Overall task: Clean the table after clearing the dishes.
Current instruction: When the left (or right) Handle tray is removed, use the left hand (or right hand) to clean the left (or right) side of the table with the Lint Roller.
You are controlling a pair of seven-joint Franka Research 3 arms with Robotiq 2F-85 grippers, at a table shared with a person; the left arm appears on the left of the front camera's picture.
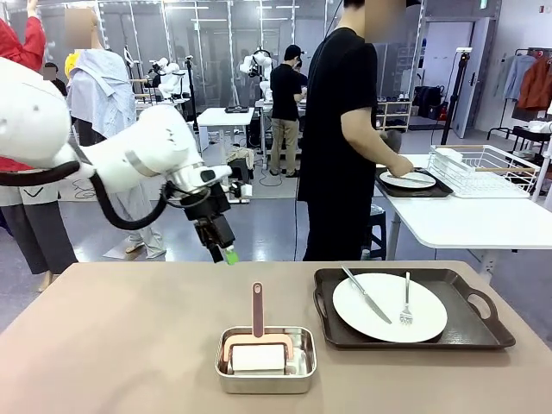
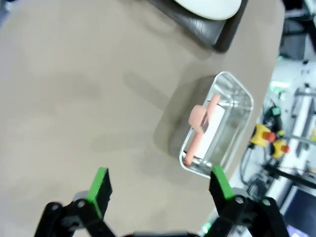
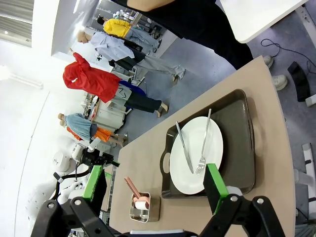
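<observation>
Above the tan table [image 1: 112, 345], the left gripper [image 1: 226, 254] hangs open and empty near the steel pan [image 1: 266, 385], likely poised for its pink-handled cleaning tool [image 1: 257, 310]; one dish tray [image 1: 470, 333] is not yet cleared.

- Benches, two: the tan bench [image 1: 129, 345] and the white bench [image 1: 466, 220];
- dark trays, two: the near tray [image 1: 470, 297] on the tan one, the far tray [image 1: 440, 188] on the white one;
- white plates, two: the near plate [image 1: 427, 310] and the far plate [image 1: 412, 179], one per tray;
- cutlery on the near plate, two pieces: one knife [image 1: 366, 296], one fork [image 1: 406, 304]; any on the far plate is too small to count;
- steel pan [image 1: 266, 379], one; in it, one pink-handled scrubber [image 1: 257, 310];
- white wire rack [image 1: 487, 168], one;
- tools, two: the left tool [image 1: 224, 254] and the right tool [image 3: 154, 177], two green-padded fingers each.
</observation>
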